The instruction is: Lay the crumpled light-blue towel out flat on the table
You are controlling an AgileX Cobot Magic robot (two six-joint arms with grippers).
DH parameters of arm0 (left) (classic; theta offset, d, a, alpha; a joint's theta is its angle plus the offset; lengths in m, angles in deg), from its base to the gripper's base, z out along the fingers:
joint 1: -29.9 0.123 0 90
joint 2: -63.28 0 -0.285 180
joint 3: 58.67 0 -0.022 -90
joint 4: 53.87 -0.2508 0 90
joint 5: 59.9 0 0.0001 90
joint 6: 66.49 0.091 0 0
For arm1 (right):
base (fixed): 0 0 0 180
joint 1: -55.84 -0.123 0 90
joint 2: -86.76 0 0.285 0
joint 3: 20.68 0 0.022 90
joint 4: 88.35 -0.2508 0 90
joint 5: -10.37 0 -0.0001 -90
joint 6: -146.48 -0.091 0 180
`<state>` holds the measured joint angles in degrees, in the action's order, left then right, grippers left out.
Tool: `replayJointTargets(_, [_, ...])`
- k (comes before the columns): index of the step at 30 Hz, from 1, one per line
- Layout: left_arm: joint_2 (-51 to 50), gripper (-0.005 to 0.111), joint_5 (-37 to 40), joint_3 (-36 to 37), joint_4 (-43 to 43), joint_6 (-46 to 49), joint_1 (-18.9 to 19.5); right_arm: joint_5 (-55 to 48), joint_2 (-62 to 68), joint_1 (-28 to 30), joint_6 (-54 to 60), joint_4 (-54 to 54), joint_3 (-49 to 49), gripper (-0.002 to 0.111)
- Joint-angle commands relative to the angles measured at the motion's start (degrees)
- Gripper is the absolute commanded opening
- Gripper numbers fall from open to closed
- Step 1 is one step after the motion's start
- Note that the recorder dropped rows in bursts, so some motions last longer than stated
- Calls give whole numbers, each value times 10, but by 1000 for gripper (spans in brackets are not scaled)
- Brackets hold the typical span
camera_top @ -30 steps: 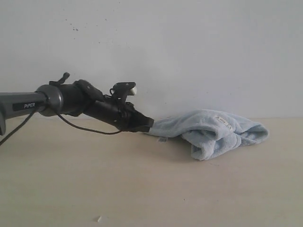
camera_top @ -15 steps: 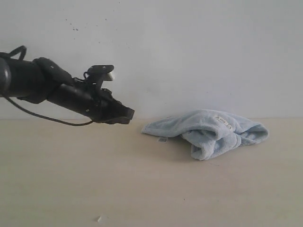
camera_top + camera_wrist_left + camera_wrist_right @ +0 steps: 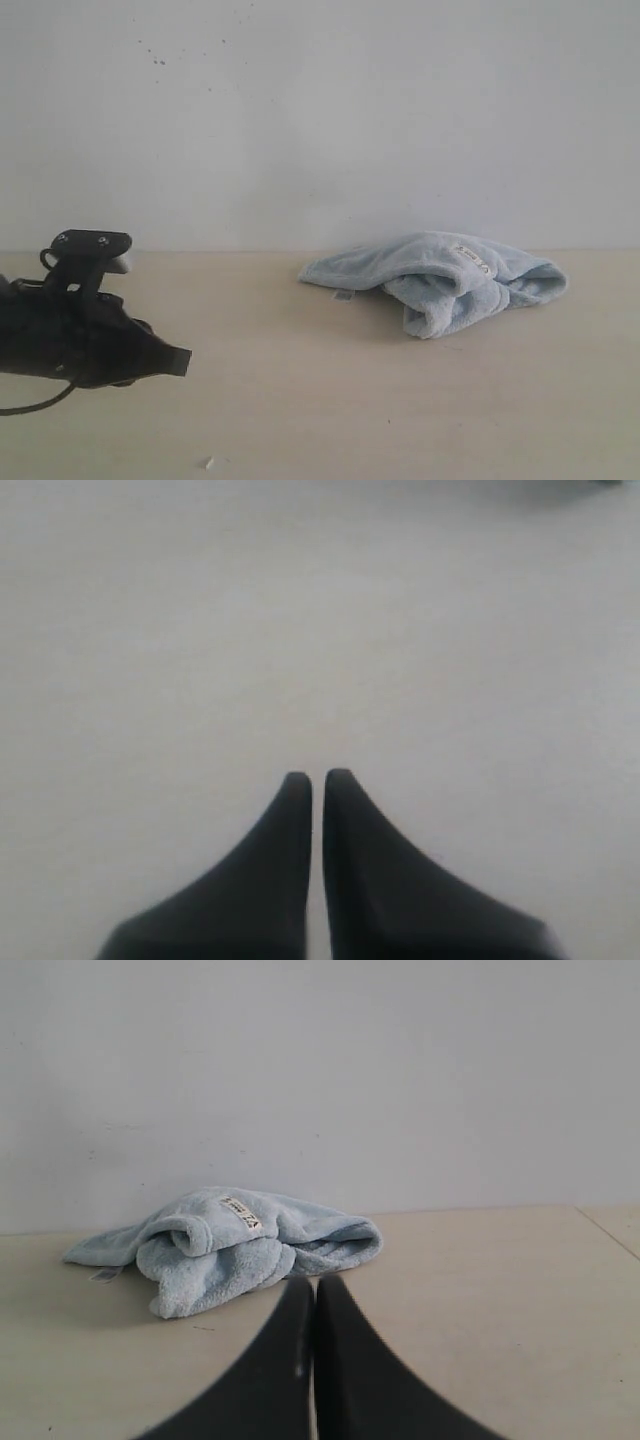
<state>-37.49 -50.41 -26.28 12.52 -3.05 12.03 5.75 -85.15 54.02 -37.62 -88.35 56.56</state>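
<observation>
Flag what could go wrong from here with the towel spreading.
1. The towel lies bunched and folded over itself; a pull on one edge may drag the heap instead of opening it.
2. It sits close to the wall, so spreading that way may ruck it up.
3. The left claw and right claw are shut and off the towel; approaching shut would only shove it.

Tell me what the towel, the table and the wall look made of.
Towel: soft terry-like cloth, pale blue, going by its fluffy nap, limp folds and sewn label. Table: smooth matte beige surface, perhaps wood or laminate; no clear grain shows. Wall: white, matte, probably painted.
</observation>
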Motion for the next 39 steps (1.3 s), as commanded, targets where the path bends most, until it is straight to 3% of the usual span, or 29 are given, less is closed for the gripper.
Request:
replayJointTargets(1, [53, 4, -20, 33, 12, 7, 0, 14, -3, -1, 1, 3, 0, 0])
replayJointTargets(9, [96, 4, -28, 36, 67, 7, 0, 14, -3, -1, 1, 3, 0, 0])
replayJointTargets(29, [96, 4, -65, 36, 62, 5, 0, 14, -3, -1, 1, 3, 0, 0])
replayJointTargets(39, [96, 4, -6, 36, 62, 5, 0, 14, -3, -1, 1, 3, 0, 0])
